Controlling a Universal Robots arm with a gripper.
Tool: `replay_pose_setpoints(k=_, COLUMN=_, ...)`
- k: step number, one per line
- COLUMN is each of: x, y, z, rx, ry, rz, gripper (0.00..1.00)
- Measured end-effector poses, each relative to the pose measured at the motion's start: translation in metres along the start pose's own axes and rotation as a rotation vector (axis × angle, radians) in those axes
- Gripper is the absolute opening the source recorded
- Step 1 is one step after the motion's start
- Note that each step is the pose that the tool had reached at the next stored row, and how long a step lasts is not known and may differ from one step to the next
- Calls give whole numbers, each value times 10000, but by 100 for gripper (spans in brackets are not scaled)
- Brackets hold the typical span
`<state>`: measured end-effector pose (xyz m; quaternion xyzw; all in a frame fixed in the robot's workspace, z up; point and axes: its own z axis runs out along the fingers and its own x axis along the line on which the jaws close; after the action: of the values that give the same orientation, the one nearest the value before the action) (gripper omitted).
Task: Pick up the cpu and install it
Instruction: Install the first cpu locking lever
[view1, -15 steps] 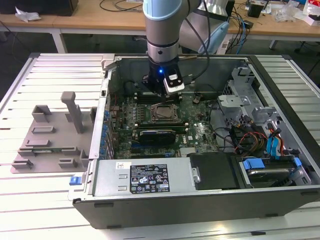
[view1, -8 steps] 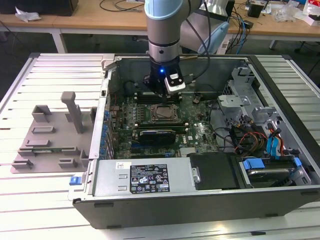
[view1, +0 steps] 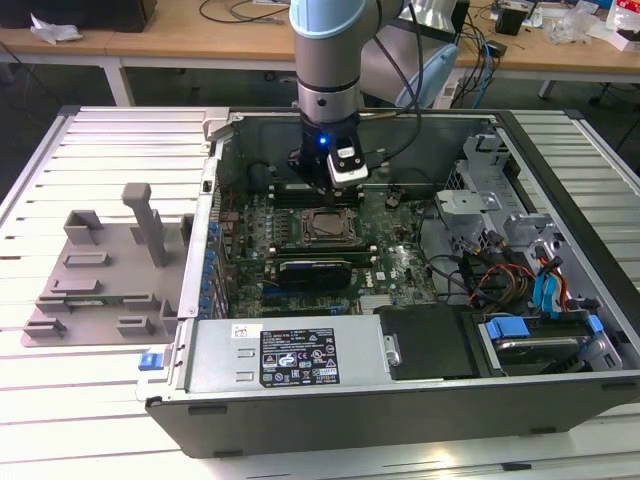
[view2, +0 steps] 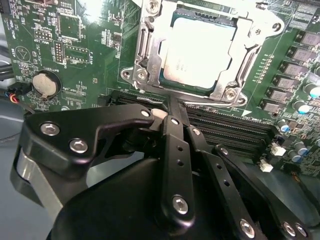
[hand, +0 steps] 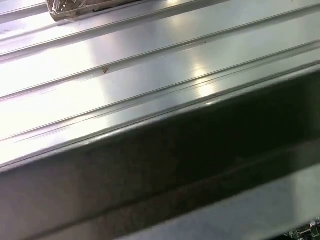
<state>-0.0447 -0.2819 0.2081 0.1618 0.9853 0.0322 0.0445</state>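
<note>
The cpu (view2: 200, 50), a flat square chip with a shiny silver-grey top, lies in the metal-framed socket (view2: 142, 75) on the green motherboard. In the exterior view, the socket (view1: 325, 228) sits mid-board inside the open computer case. My gripper (view1: 331, 190) hangs just behind the socket, close above the board. In the second wrist view, the gripper (view2: 165, 111) has its black fingers (view2: 172, 135) drawn together at the socket's edge. It is shut with nothing between them and apart from the cpu.
A grey plastic tray (view1: 100, 270) lies on the ribbed metal table at the exterior view's left. The case walls (view1: 210, 200) ring the board. A long black ribbed block (view1: 315, 268) sits in front of the socket. Cables and drives (view1: 500, 290) fill the right. Memory slots (view2: 225, 125) lie beside the fingertips.
</note>
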Motion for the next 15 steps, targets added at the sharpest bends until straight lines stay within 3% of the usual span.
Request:
replay_pose_setpoints(k=7, x=16, y=47, z=3, rx=198, ry=-89, rz=441, gripper=11)
replay_pose_setpoints(k=12, x=23, y=61, z=38, rx=510, ry=-215, rz=680, gripper=11)
replay_pose_setpoints(k=15, x=28, y=69, z=57, rx=612, ry=-253, rz=825, gripper=11)
